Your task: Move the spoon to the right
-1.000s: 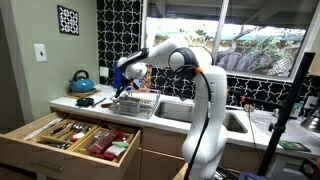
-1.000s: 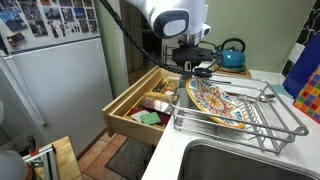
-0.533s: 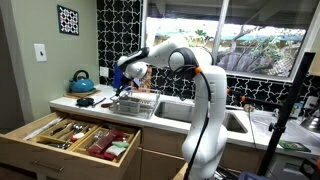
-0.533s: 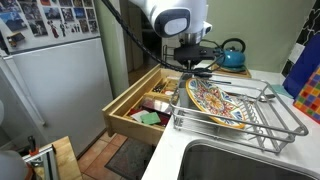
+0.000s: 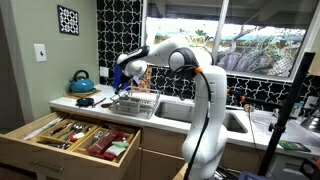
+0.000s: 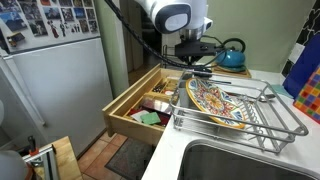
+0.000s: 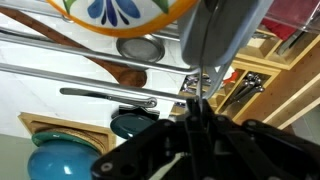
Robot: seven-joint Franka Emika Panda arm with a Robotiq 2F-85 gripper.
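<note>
In the wrist view my gripper [image 7: 200, 102] comes in from the bottom and is shut on what may be the spoon [image 7: 232, 30]. The large grey utensil holder stands out beyond the fingers, on the end of the dish rack [image 7: 60, 68]. In both exterior views the gripper [image 5: 122, 75] [image 6: 193, 63] hangs over the left end of the wire dish rack [image 6: 288, 128], between it and the open drawer [image 6: 128, 108]. Any utensil in the gripper is too small to make out in those views.
A colourful plate [image 6: 212, 100] lies in the rack, with a wooden spoon [image 7: 115, 68] and a metal utensil [image 7: 105, 94] under it. The drawer [image 5: 60, 135] holds several utensils. A teal kettle [image 6: 233, 55] stands behind. The sink [image 6: 230, 160] is beside the rack.
The gripper has risen slightly. Nothing else has moved.
</note>
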